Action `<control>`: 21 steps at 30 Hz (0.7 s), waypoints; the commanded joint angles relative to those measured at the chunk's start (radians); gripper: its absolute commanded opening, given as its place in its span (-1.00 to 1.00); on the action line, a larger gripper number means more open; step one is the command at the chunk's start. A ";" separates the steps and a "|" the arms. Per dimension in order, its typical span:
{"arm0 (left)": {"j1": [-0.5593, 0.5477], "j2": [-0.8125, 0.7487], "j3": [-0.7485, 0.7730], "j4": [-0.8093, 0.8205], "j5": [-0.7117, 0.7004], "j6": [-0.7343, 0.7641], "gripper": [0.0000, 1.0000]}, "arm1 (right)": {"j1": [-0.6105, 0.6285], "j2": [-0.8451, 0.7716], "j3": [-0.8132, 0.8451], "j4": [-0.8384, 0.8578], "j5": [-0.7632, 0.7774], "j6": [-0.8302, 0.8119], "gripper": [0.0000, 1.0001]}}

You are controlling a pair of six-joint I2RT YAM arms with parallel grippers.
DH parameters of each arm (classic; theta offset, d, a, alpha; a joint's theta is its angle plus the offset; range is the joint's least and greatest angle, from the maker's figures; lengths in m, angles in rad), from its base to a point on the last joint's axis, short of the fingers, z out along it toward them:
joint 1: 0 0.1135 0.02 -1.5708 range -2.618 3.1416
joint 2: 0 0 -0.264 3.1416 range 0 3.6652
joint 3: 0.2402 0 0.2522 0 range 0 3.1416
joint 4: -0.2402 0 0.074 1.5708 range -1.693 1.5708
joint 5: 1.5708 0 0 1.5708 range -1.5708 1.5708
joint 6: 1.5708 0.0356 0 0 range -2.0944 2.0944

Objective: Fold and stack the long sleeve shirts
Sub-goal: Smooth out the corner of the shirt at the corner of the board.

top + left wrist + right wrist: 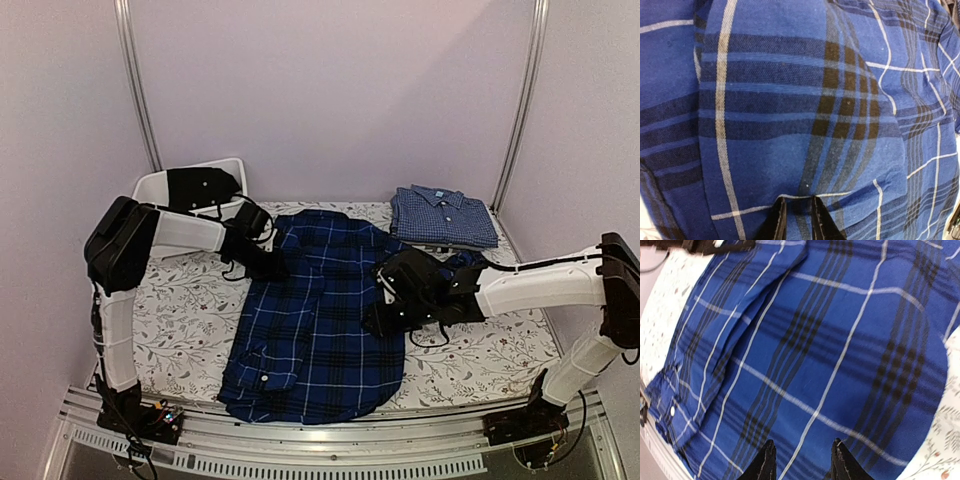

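Observation:
A navy and royal-blue plaid long sleeve shirt (310, 320) lies spread on the flowered table cover, a sleeve with its cuff folded over the left side. Its cloth fills the left wrist view (805, 100) and the right wrist view (815, 355). My left gripper (262, 255) is at the shirt's upper left edge, its narrow jaws (797, 201) slightly open on the plaid, holding nothing. My right gripper (385, 305) hovers over the shirt's right edge, open (804, 442), nothing between its fingers. A lighter blue checked shirt (443, 215) sits folded at the back right.
A white bin (160, 185) stands at the back left behind the left arm. The flowered cover (180, 330) shows on both sides of the plaid shirt. The metal rail (320, 445) runs along the near edge.

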 commanded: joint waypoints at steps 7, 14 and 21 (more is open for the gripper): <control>0.016 0.053 0.036 -0.123 -0.029 0.051 -0.63 | 0.296 -0.061 -0.156 -0.073 -0.022 0.078 -0.28; 0.017 0.049 0.052 -0.151 -0.036 0.074 -0.57 | 0.446 0.010 -0.155 -0.101 -0.091 0.072 -0.28; 0.015 0.029 0.075 -0.173 -0.032 0.088 -0.47 | 0.469 0.069 -0.091 -0.111 -0.150 0.054 -0.28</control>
